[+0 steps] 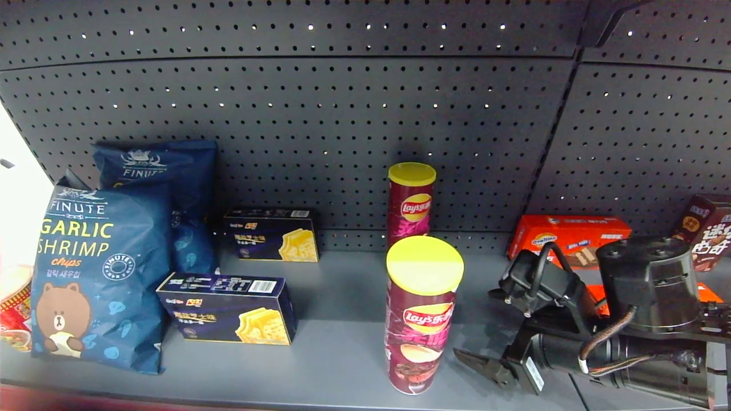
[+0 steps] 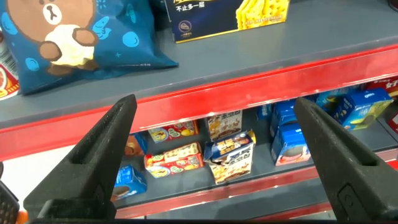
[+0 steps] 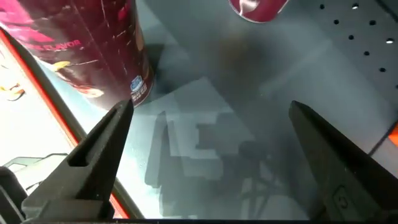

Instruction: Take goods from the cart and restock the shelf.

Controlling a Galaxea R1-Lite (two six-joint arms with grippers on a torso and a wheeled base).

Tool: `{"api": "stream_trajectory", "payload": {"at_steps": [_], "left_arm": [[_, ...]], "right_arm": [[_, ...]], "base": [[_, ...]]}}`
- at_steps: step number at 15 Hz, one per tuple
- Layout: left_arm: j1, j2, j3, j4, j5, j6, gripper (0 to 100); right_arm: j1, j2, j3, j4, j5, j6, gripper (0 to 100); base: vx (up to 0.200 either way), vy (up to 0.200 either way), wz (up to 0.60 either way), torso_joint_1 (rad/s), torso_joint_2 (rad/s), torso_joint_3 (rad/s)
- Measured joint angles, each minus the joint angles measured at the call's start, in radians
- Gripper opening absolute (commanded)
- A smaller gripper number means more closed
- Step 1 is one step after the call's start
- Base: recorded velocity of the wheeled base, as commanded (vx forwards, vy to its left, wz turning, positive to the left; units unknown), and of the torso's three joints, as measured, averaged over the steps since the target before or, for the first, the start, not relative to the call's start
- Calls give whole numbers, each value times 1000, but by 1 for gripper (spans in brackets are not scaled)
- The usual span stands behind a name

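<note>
Showing the right gripper (image 3: 210, 109), spread and empty, just beside the upright chip canister (image 1: 421, 319) on the shelf (image 1: 342, 319).
Likely light, rigid, slick and tippy: grip across mid-body.

Even, moderate light falls on the shelf (image 1: 342, 342). A blown-out white patch glares at the head view's left edge. Bright specks shine through the pegboard (image 1: 320, 114) holes, and its seams bow. In the right wrist view, soft shadows lie on the shelf beside the can (image 3: 81, 43).
</note>
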Motion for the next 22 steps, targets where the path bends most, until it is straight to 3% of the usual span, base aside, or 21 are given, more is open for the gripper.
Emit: {"api": "stream_trajectory", "payload": {"at_steps": [13, 18, 22], "left_arm": [[-6, 8, 0, 0, -1, 0, 100], [-7, 7, 0, 0, -2, 0, 100], [-7, 7, 0, 0, -2, 0, 100]], "right_arm": [[29, 69, -50, -13, 0, 0, 100], [-46, 69, -110, -25, -5, 1, 100], [-96, 107, -208, -24, -102, 66, 100]], "base": [[0, 0, 0, 0, 0, 0], [0, 0, 0, 0, 0, 0], [0, 0, 0, 0, 0, 0]]}}
